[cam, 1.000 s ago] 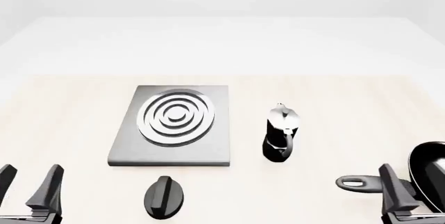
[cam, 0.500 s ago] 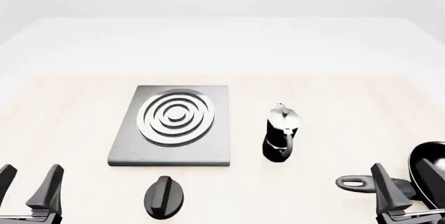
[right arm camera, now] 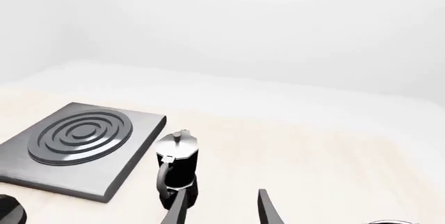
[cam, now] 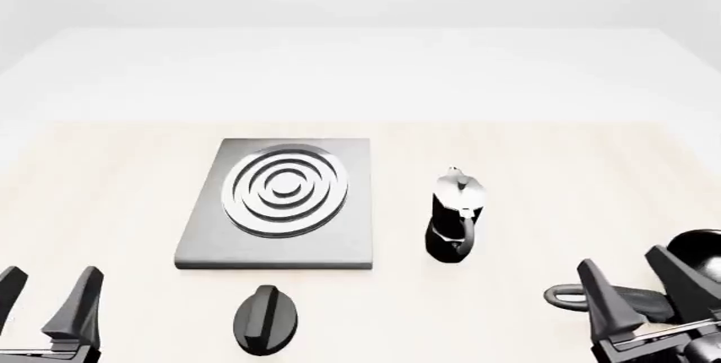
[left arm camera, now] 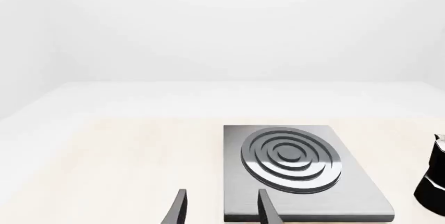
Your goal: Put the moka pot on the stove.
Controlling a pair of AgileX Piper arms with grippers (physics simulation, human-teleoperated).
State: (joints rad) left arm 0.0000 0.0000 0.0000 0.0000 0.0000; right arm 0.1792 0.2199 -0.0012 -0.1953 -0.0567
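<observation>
The stove [left arm camera: 299,174] is seen lying flat on the table [left arm camera: 118,166], its burner rings facing up. A sliver of the moka pot [left arm camera: 434,185] (cut by the frame edge) stands apart to its right. The left gripper [left arm camera: 221,208] is held with jaws parted, nothing between them.

A bare simulated tabletop [cam: 563,152] in white void, dressed as a kitchen by stove [cam: 279,203] and frying pan [cam: 693,266].
</observation>
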